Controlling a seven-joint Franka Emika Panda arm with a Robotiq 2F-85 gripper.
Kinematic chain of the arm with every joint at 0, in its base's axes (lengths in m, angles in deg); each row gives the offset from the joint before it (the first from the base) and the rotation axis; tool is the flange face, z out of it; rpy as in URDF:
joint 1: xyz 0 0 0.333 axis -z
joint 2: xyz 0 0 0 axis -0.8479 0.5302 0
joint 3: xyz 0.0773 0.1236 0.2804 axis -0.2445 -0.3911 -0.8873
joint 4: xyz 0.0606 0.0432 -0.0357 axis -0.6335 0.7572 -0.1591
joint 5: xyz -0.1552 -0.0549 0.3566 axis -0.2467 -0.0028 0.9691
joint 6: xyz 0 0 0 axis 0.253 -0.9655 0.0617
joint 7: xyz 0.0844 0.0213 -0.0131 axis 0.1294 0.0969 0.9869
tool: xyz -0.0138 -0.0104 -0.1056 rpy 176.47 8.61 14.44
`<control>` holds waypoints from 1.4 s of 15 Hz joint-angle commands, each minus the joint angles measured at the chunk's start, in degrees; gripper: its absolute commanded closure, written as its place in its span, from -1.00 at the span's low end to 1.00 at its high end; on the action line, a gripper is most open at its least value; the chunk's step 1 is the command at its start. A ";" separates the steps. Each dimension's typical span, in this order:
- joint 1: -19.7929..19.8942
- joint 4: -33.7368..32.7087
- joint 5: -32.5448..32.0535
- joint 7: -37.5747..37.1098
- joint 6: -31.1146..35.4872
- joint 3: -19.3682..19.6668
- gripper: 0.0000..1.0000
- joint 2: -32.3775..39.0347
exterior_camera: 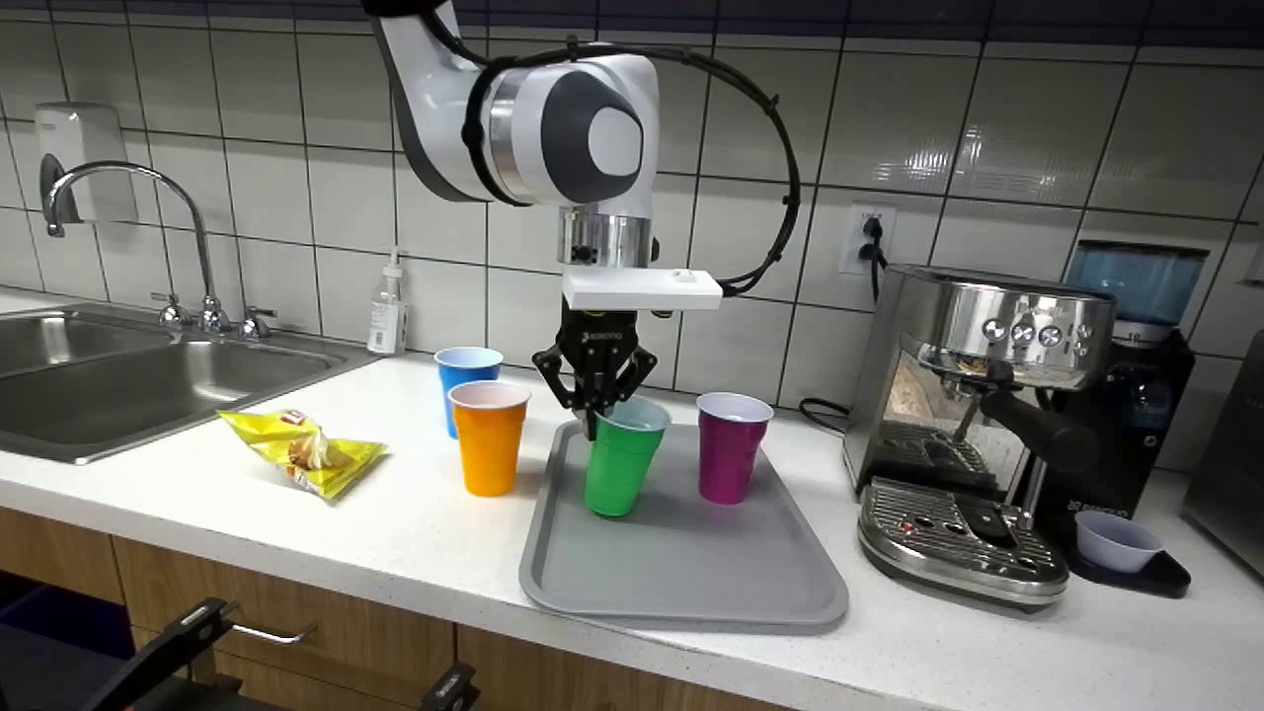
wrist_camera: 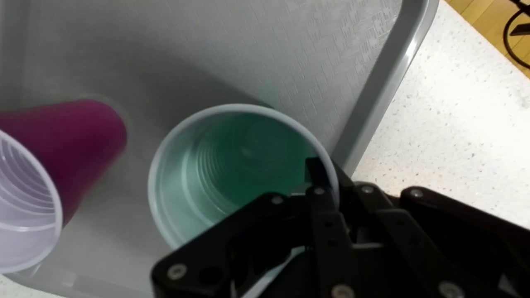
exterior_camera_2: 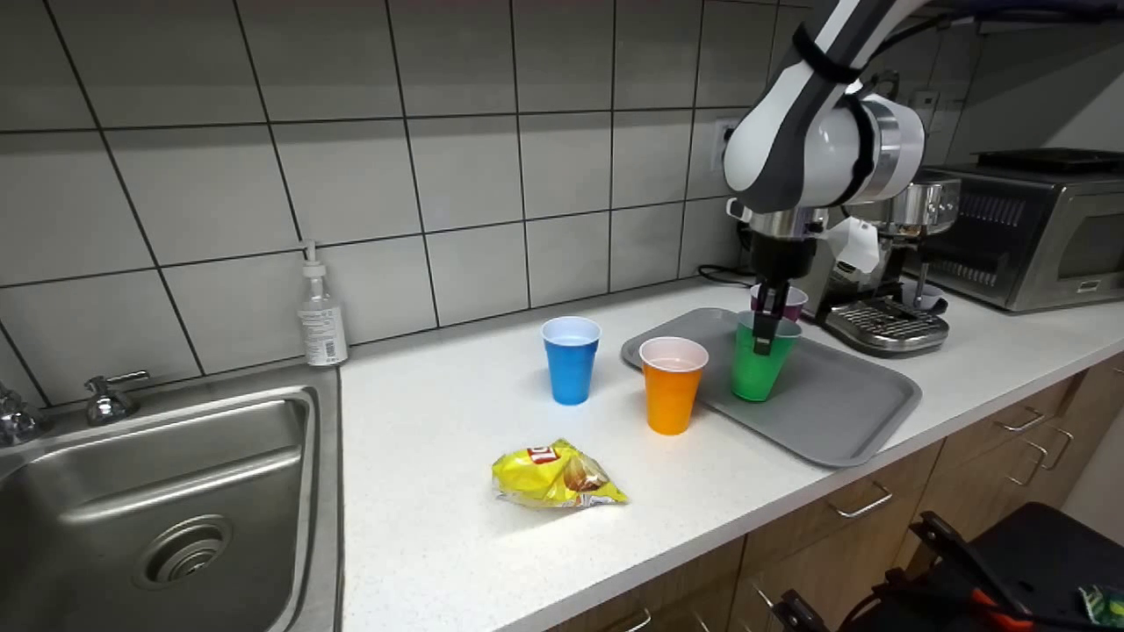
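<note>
Wrist view: fingers [wrist_camera: 316, 171] clenched on the rim of the green cup [wrist_camera: 236, 169]

We see the two black fingers pressed together on the wall of the green cup, one inside it and one outside, with the rim caught between them. The green cup is over the grey tray [exterior_camera: 681, 583], near the side of the tray that faces the orange cup [exterior_camera: 491, 444]. In both exterior views it leans a little, mouth up, its top tipped toward the purple cup [exterior_camera: 731, 449]. We cannot tell for sure whether its base touches the tray. The purple cup stands upright on the tray, near the green cup with a gap between them. In an exterior view we see the white and grey arm [exterior_camera: 602, 128] hanging over the tray, the fingers at its lower end.

Off the tray, the orange cup stands upright on the table [exterior_camera: 415, 523], near the tray's edge, and the blue cup [exterior_camera_2: 571, 362] stands near it, closer to the tiled wall [exterior_camera_2: 465, 175]. We find a yellow snack bag [exterior_camera_2: 559, 476] lying on the table, on the sink's side of the orange cup. By the corner of the sink [exterior_camera_2: 325, 491] stands a clear soap bottle [exterior_camera_2: 322, 326]. Past the opposite side of the tray we see a shiny coffee machine [exterior_camera: 973, 336], a pale bowl [exterior_camera: 1116, 541] beside it and, in an exterior view, a microwave [exterior_camera_2: 1071, 241] farther along
</note>
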 commanded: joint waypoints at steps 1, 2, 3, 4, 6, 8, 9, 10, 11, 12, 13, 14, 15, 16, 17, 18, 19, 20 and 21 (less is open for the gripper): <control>1.47 0.03 -0.85 0.85 -0.25 -1.27 0.98 -2.82; 1.37 0.09 -1.22 0.91 -0.61 -1.22 0.98 -3.69; 1.24 0.22 -1.60 0.98 -0.68 -1.17 0.98 -4.47; 1.11 0.32 -1.80 1.04 -0.84 -1.14 0.98 -5.19; 0.83 0.80 -2.24 1.11 -0.49 -1.11 0.98 -6.81; 0.56 1.43 -1.25 1.27 0.24 -1.27 0.98 -8.45; 0.40 1.73 -0.92 1.34 0.31 -1.30 0.98 -9.23; 0.21 2.08 -1.02 1.24 0.35 -1.27 0.98 -10.09; 0.01 2.60 -1.48 0.94 0.48 -1.22 0.98 -11.15; -0.19 3.03 -1.76 0.90 0.39 -1.17 0.98 -12.08; -0.42 3.43 -2.00 0.75 0.27 -1.09 0.98 -13.02; -0.68 3.95 -2.12 0.60 0.11 -1.04 0.98 -14.08; -0.92 4.62 -2.28 0.47 0.00 -0.97 0.98 -15.28; -1.16 5.30 -2.56 0.29 0.02 -0.92 0.98 -16.36; -1.42 6.19 -2.82 0.16 0.01 -0.90 0.98 -17.69; -1.67 6.99 -3.08 0.13 0.14 -0.84 0.98 -18.82; -1.92 7.85 -3.38 -0.13 0.12 -0.82 0.98 -20.04; -2.13 8.69 -3.56 -0.31 0.14 -0.74 0.98 -21.25; -2.34 9.48 -3.85 -0.43 0.08 -0.66 0.98 -22.52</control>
